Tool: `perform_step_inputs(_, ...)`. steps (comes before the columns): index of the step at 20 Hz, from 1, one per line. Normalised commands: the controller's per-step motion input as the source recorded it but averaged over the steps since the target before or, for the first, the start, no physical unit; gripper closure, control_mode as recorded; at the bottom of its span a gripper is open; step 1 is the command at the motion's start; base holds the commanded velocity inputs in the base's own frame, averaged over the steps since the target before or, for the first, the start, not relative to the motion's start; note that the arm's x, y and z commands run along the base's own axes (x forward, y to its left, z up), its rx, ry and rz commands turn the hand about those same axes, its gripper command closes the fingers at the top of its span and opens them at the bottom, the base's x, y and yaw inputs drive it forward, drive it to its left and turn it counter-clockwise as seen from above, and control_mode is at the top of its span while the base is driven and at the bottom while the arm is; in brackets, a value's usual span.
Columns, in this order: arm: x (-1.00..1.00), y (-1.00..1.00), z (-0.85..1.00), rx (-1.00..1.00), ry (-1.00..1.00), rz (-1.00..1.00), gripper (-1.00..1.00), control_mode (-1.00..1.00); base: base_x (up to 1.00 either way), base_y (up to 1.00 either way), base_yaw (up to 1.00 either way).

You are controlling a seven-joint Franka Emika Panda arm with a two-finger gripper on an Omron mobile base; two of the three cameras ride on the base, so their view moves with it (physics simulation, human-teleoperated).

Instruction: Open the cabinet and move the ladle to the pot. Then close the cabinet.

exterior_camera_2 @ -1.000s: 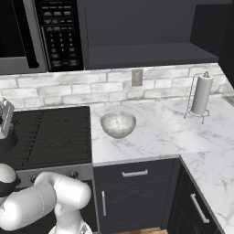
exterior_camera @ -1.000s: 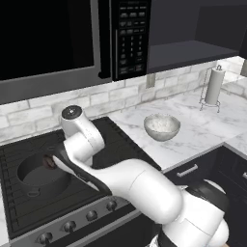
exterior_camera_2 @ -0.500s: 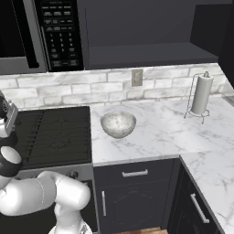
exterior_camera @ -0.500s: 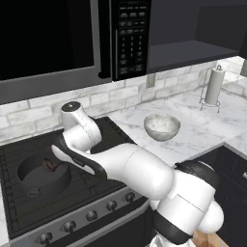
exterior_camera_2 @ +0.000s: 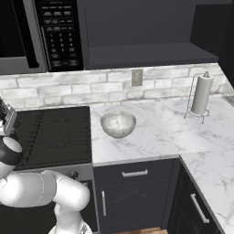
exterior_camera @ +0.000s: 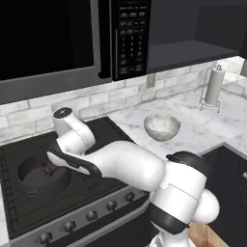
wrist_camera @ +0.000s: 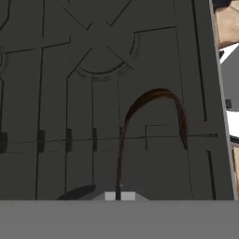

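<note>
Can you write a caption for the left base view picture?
White arm holds the ladle over the pot on the stove.

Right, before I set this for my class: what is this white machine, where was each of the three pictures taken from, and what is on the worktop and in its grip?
The white machine is a robot arm on a base that can drive, in a computer-drawn kitchen. Two pictures come from cameras on that base, behind the arm to its left and to its right. The third comes from a camera on its hand, looking along the claw.

The arm reaches over the black stove towards a dark pot. On the marble counter stand a pale bowl and a paper towel holder. A microwave hangs above the stove.

The claw is shut, apparently on the thin handle of a brown ladle, whose cup hangs over the stove grate.
</note>
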Motion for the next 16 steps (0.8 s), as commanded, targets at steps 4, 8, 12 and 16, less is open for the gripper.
perform_step_inputs(4,0.16,0.17,-0.08,-0.05,0.0,0.0,1.0,-1.0,0.0,0.0,0.0)
perform_step_inputs(8,0.24,0.25,-0.08,-0.05,0.0,0.0,1.0,-1.0,0.0,0.0,0.0)
perform_step_inputs(12,0.25,0.27,-0.11,-0.06,0.01,-0.01,1.0,-1.0,0.0,0.0,0.0)
perform_step_inputs(16,0.19,0.26,-0.19,-0.06,0.02,0.0,1.0,-1.0,0.0,0.0,0.0)
